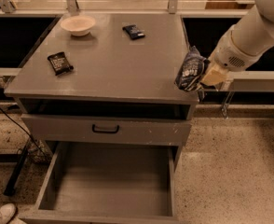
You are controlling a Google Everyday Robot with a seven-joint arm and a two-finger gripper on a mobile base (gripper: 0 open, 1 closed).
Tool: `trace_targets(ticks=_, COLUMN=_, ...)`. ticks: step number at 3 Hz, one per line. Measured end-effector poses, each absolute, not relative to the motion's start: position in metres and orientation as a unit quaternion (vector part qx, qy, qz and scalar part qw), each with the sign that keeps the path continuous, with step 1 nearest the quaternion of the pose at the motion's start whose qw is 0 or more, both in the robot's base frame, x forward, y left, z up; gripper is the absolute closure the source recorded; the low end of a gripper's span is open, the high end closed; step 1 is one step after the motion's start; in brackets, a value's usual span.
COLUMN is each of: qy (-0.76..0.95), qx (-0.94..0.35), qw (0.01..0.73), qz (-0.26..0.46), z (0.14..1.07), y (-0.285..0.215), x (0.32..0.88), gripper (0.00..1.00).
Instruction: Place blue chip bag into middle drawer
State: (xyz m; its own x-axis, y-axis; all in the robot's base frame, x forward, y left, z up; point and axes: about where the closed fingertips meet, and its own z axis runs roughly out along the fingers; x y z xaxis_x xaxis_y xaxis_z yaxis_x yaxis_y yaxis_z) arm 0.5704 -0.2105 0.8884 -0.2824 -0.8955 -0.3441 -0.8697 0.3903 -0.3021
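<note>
The blue chip bag (189, 70), dark-blue crinkly foil with whitish lettering, hangs upright over the right front corner of the grey cabinet top (109, 69). My gripper (203, 78) comes in from the right on a white arm and is shut on the bag, holding it just above the top's edge. The middle drawer (111, 181) stands pulled out below, a wide grey box with a bare floor, down and to the left of the bag.
On the cabinet top lie a white bowl (78, 24), a small dark-blue bar wrapper (133, 31) and a small black flat packet (59, 62). A shut drawer front with a black handle (105, 129) sits above the open drawer. A shoe (1, 213) and cables lie at lower left.
</note>
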Motion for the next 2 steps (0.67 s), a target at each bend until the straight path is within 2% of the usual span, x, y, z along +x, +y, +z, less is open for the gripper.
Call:
trace_targets(ticks=1, qy=0.784, qx=-0.570, qw=0.248, qz=-0.017, z=0.897, y=-0.192, x=0.570, gripper=1.00)
trace_targets(ticks=2, qy=0.753, qx=-0.600, qw=0.271, qz=-0.003, z=0.920, y=-0.176, x=0.532, gripper=1.00)
